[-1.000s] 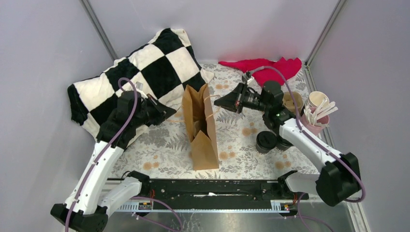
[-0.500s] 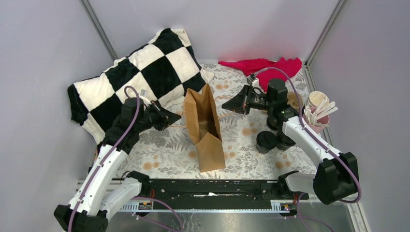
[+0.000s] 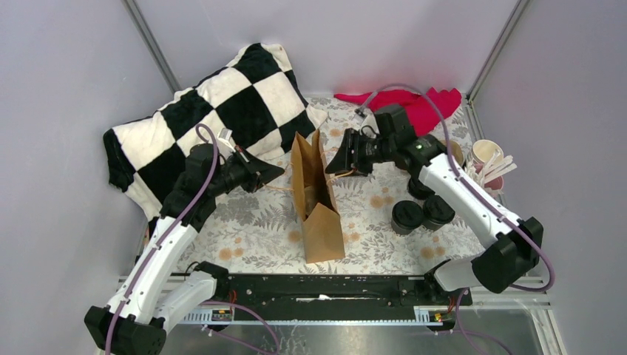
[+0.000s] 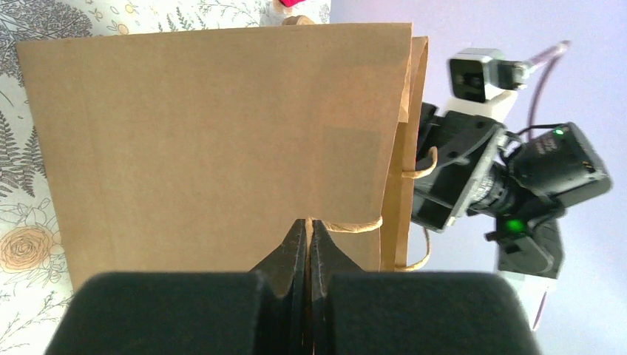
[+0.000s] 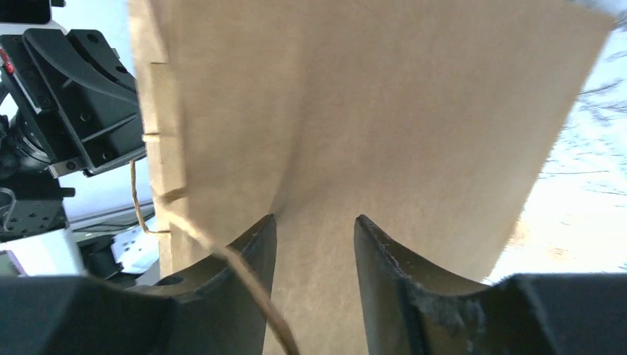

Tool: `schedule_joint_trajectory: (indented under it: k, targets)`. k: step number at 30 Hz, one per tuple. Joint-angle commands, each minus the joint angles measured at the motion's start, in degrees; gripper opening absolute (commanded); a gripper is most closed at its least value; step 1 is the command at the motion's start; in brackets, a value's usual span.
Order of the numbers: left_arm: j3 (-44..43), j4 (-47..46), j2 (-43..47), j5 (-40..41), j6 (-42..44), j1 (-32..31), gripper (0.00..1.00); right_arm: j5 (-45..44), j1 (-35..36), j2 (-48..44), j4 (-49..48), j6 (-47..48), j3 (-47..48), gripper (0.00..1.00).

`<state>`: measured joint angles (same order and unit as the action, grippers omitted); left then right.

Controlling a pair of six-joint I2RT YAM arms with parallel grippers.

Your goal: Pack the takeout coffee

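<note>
A: Left pincer?
B: Clamped shut on the left handle, twine pinched right at the tips.
A: Right pincer?
B: Jaws roughly half apart, gripping nothing. The right handle lies slack across one finger, with the bag wall just ahead.
A: So only one side of the mouth is held.
B: Yes. Risk: a pull from the left alone tips the bag (tall, narrow base) or folds the mouth flat.
A: And the twine on that right finger?
B: It could snag if the arm backs off, and drag the bag with it.
A: Coffee?
B: Black lidded cups stand on the worktop, right of the bag and apart from it. Can't tell what's inside the bag.
A: So those are not packed yet.
</note>
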<state>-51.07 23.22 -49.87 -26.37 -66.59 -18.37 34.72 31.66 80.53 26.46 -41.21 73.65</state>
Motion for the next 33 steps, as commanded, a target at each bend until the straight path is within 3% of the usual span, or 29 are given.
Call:
schedule_joint_trajectory:
  k: [1, 9, 14, 17, 19, 22, 24, 29, 33]
  targets:
    - [-1.5, -3.0, 0.2, -2.1, -0.1, 0.2, 0.0, -8.4, -0.2, -1.7, 20.6, 12.4, 10.5, 0.54]
    - [-5.3, 2.3, -1.6, -1.9, 4.4, 0.2, 0.0, -6.8, -0.2, -6.5, 36.2, 19.0, 23.6, 0.81]
    - [-6.5, 2.8, -2.4, -2.2, 5.2, 0.2, 0.0, -3.2, -0.1, -9.4, 36.6, 17.4, 31.5, 0.97]
    - [-6.9, 2.7, -2.9, -2.5, 5.3, 0.2, 0.0, -5.4, -0.1, -10.4, 34.3, 15.9, 34.3, 1.0]
    - [-7.3, 2.8, -3.2, -2.7, 5.7, 0.2, 0.0, -14.7, -0.2, -9.7, 38.2, 15.0, 37.3, 1.0]
    - [-8.6, 3.7, -3.6, -2.8, 6.5, 0.2, 0.0, -40.0, -0.1, -6.7, 52.2, 11.6, 41.5, 1.0]
    - [-9.0, 3.9, -3.6, -2.7, 6.6, 0.2, 0.0, -53.7, -0.2, -6.1, 57.8, 10.2, 38.5, 1.0]
    - [-9.4, 3.8, -3.9, -3.0, 7.0, 0.2, 0.0, -58.4, -1.4, -13.0, 55.3, 4.1, 27.0, 1.0]
    - [-9.3, 3.8, -4.1, -3.7, 7.2, 0.2, 0.0, -58.8, -4.1, -13.7, 53.2, 4.7, 16.8, 1.0]
